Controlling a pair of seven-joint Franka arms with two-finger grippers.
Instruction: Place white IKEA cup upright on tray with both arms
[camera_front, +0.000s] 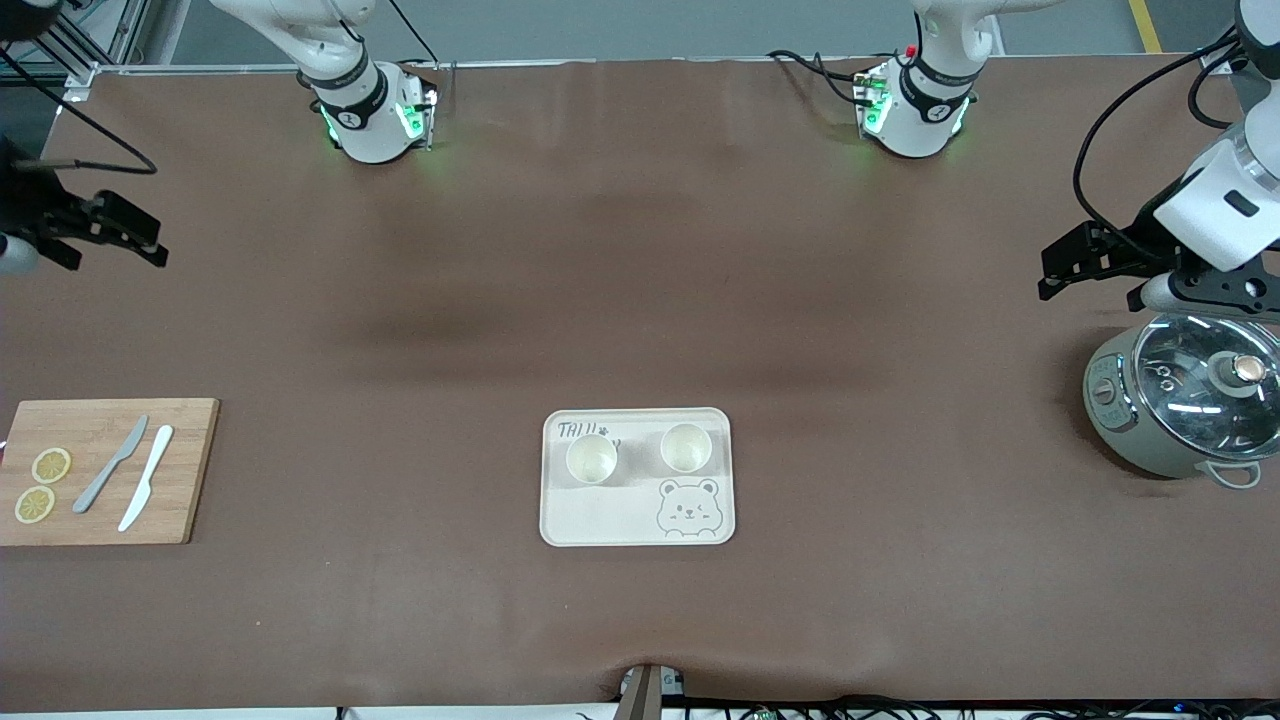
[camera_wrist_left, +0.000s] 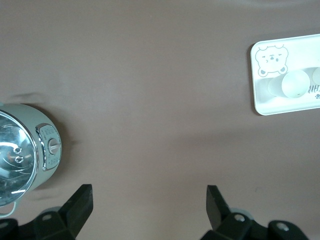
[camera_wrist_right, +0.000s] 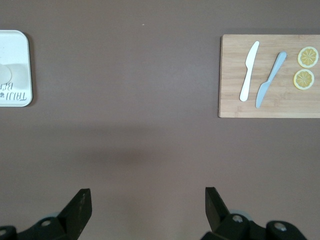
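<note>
- Cream rounded-corner rectangular tray (camera_front: 600, 515) with a grey cartoon bear drawing (camera_front: 688, 508) and partly covered "TAIJI BEAR" lettering: lies flat at the middle of the brown table (camera_front: 640, 300), nearest the front camera of the main items.
- Two white cups, both upright with mouths up, standing side by side on the tray's farther half: one (camera_front: 591, 459) toward the right arm's end, touching the lettering; the other (camera_front: 686, 447) toward the left arm's end, just above the bear drawing. Apart from each other.
- Rectangular wooden cutting board (camera_front: 180, 470): at the right arm's end of the table, about level with the tray. On it lie a grey knife (camera_front: 110, 464) and a white knife (camera_front: 146, 491) side by side, and two lemon slices (camera_front: 51, 465), (camera_front: 34, 504) near the outer edge.
- Pale green electric pot (camera_front: 1130, 420) with a glass lid (camera_front: 1200, 385) and a control dial (camera_front: 1103, 391): at the left arm's end of the table, slightly farther from the camera than the tray.
- Left gripper (camera_wrist_left: 149, 202): black, hanging in the air beside the pot, well apart from the tray; fingers (camera_wrist_left: 80, 200) spread wide, holding nothing. Arm waits.
- Right gripper (camera_wrist_right: 147, 202): black, over bare table at the right arm's end, farther back than the board; fingers (camera_wrist_right: 79, 204) spread wide, holding nothing.
</note>
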